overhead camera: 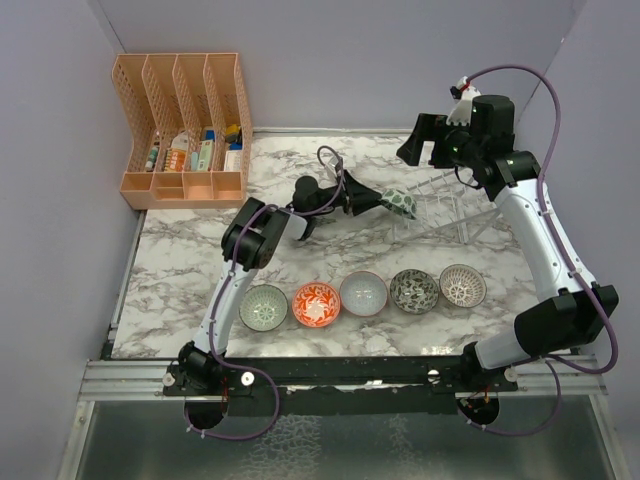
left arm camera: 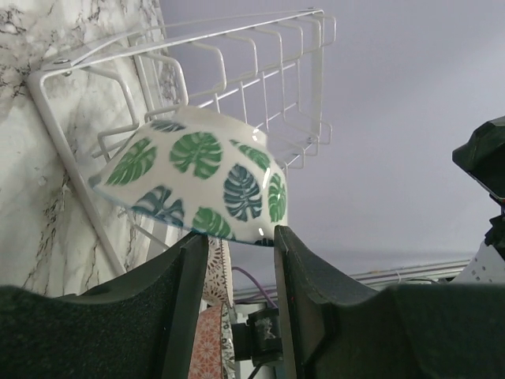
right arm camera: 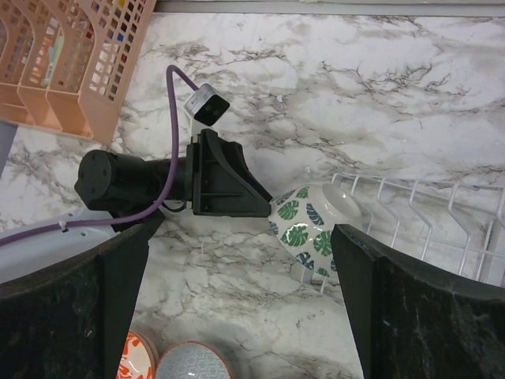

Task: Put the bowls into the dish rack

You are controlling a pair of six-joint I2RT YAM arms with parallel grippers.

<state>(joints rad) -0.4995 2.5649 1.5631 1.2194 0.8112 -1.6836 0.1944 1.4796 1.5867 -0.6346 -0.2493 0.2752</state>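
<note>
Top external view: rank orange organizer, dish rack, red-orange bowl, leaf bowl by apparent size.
1. orange organizer
2. dish rack
3. red-orange bowl
4. leaf bowl. It sits tilted on edge at the rack, so it may only look smaller than the red-orange one.

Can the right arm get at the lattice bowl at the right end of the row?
Probably yes. The right gripper hangs open and empty above the dish rack. The lattice bowl sits uncovered on the rack's near side, and the left gripper is at the rack's left end.
</note>
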